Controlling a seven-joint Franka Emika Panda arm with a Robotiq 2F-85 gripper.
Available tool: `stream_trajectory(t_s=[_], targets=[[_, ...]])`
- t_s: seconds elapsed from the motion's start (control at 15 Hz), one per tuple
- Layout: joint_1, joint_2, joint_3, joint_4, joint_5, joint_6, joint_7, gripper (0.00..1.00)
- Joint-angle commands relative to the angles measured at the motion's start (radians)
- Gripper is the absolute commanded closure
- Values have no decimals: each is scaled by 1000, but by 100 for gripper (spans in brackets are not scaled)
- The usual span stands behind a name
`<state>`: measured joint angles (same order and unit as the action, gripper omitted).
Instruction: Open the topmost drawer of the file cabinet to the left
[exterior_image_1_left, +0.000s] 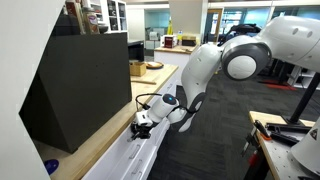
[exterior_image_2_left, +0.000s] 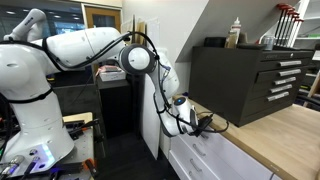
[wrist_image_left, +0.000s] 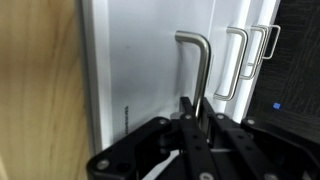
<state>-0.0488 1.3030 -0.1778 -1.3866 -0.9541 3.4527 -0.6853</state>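
Note:
The file cabinet (exterior_image_1_left: 128, 160) is a long low white run under a light wood top (exterior_image_1_left: 100, 140); it also shows in an exterior view (exterior_image_2_left: 215, 155). In the wrist view the topmost drawer front (wrist_image_left: 140, 80) is white with a silver bar handle (wrist_image_left: 196, 60). My gripper (wrist_image_left: 192, 112) has its black fingers closed on that handle, one on each side. It sits at the cabinet's upper front edge in both exterior views (exterior_image_1_left: 143, 124) (exterior_image_2_left: 192, 124). No drawer interior is visible. Handles of lower drawers (wrist_image_left: 240, 62) line up behind.
A large black tool chest (exterior_image_1_left: 80, 85) (exterior_image_2_left: 250, 80) stands on the wood top right beside the arm. A small blue object (exterior_image_1_left: 52, 166) lies on the top. Bottles (exterior_image_2_left: 236, 32) stand on the chest. A workbench (exterior_image_1_left: 290, 140) stands across the aisle.

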Motion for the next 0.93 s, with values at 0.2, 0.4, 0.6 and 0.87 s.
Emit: stream_trajectory(t_s=[0.2,0.4,0.6,0.87], targets=[[-41,-33,16,-36,-117,13,2,95],[-73,-53,58,-76,-125,9,-69,95],[-115,-67,94,-96,-158,9,-96,95],[-167,-69,137,-108,-208,9,-110,95]])
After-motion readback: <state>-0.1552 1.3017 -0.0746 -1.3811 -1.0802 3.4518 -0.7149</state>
